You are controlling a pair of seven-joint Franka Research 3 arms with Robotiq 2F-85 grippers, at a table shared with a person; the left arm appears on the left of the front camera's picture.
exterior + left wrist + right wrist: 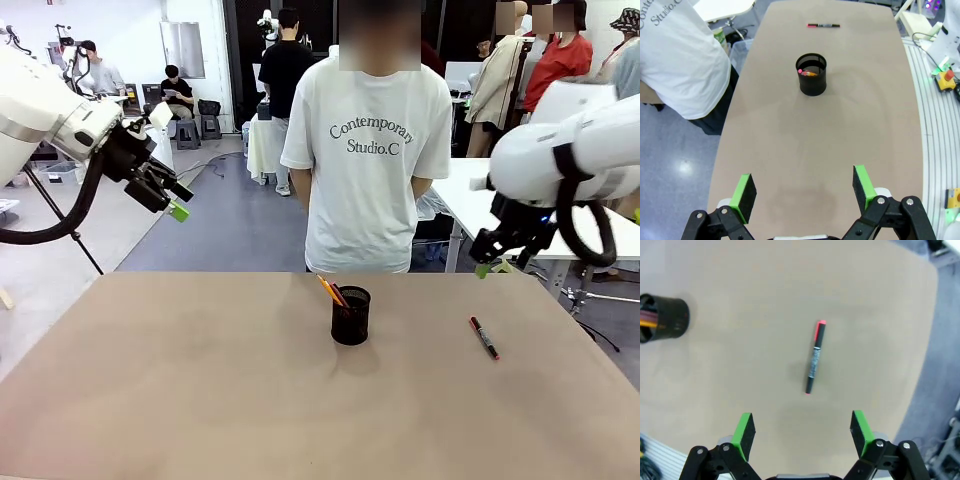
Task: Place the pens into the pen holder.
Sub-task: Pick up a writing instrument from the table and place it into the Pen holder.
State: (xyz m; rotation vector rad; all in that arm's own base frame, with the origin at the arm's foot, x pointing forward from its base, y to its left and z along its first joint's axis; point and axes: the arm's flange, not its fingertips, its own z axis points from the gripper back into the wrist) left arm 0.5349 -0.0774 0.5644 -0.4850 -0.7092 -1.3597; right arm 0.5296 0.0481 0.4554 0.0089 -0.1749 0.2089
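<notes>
Plain tan matte counter (200, 380), no pattern. Black wire-mesh cylindrical pen holder (351, 315), centre frame, with yellow-orange pencil (327, 289) and reddish-pink pen (339, 296) inside. Red-and-black marker pen (484, 337), right of centre. Both end effectors black with green pads, left end effector (172, 200), right end effector (492, 262); arms white. Person's T-shirt (367, 170) white with dark lettering.

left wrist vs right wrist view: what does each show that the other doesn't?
Left wrist view alone: the person in a white T-shirt standing at the table's edge, a look down into the pen holder at the pencil and pink-tipped pen inside, and the open left gripper over the table.

Right wrist view alone: the open right gripper hanging above the marker pen, close enough to show print on its barrel.

Both: the tan table, the black pen holder with sticks inside, and the red-and-black marker lying loose apart from it.
</notes>
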